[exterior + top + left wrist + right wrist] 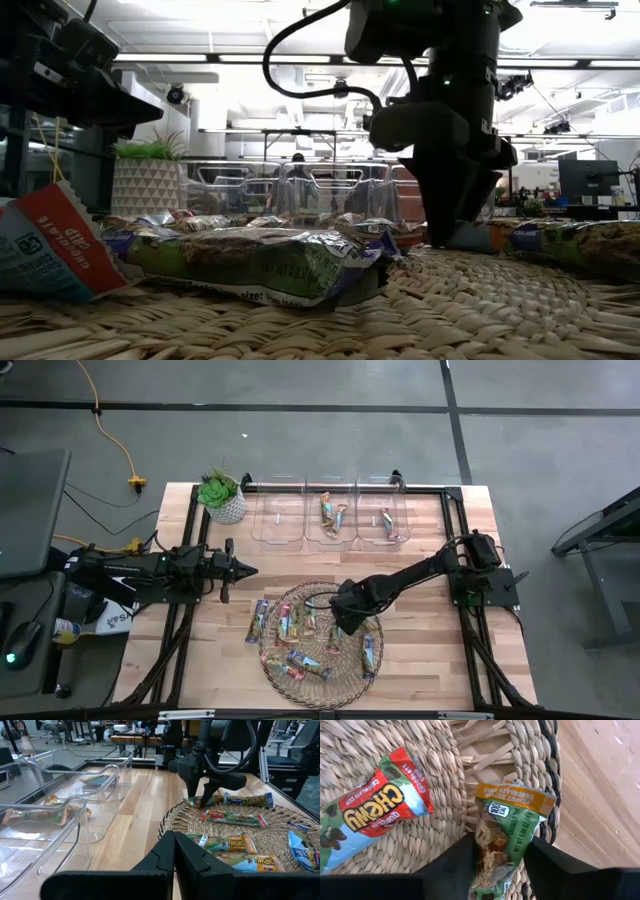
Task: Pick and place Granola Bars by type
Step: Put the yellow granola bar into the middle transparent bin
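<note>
Right jaws (495, 857) lowered onto the round wicker mat (300, 598), their two dark fingers (447, 865) flanking the sides of a green granola bar with an orange end (507, 827), closing but not yet grasping it while it lies near the mat's dark-edged rim; in the high view the same jaws (348, 622) sit over the right half of the mat, the right arm (420, 572) reaching in from its base at the bench's right edge. Just beside that bar, a red-and-blue bar marked "Chewy" (372, 822) lies flat on the weave, apart from the fingers. The remaining granola bars (290, 660) are scattered across the mat, one long green bar (371, 650) at its right side and another bar (259, 622) lying at its left rim. Behind the mat stand three clear plastic bins (331, 520) in a row: the middle one holds bars (331, 512), the right one holds a bar (390, 523). A potted plant (222, 497) stands at the far left corner of the bench (215, 650). Left jaws (238, 570) hover above the bench left of the mat, well apart from any bar; the left wrist view shows their fingers (172, 857) pressed together, clenched on nothing.
</note>
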Robot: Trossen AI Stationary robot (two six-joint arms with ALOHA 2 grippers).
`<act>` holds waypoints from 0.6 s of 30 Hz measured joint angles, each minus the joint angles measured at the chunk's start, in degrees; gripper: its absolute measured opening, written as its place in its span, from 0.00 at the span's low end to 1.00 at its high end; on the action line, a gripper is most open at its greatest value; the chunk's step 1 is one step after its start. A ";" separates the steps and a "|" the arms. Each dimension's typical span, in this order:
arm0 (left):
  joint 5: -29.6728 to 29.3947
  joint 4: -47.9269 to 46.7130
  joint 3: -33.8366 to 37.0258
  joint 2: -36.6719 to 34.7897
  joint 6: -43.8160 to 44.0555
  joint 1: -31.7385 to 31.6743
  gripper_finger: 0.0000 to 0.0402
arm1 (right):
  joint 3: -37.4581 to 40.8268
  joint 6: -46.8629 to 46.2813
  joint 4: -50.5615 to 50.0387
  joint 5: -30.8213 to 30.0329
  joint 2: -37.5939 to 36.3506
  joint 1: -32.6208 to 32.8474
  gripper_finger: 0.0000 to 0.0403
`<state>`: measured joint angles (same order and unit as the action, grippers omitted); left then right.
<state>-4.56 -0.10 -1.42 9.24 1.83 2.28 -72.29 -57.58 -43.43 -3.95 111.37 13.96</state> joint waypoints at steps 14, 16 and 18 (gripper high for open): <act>0.02 0.00 -0.02 0.00 0.00 -0.02 0.00 | 0.03 0.15 -0.91 1.45 0.00 -0.16 0.14; 0.02 0.00 -0.02 -0.01 -0.01 0.00 0.00 | 0.02 0.15 -0.90 2.16 0.00 -0.18 0.14; 0.02 0.00 -0.02 0.00 -0.01 0.00 0.00 | 0.02 0.14 -1.01 2.85 -0.13 -0.18 0.14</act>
<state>-4.54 -0.10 -1.43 9.24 1.82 2.28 -72.27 -57.44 -44.45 -1.09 111.24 13.78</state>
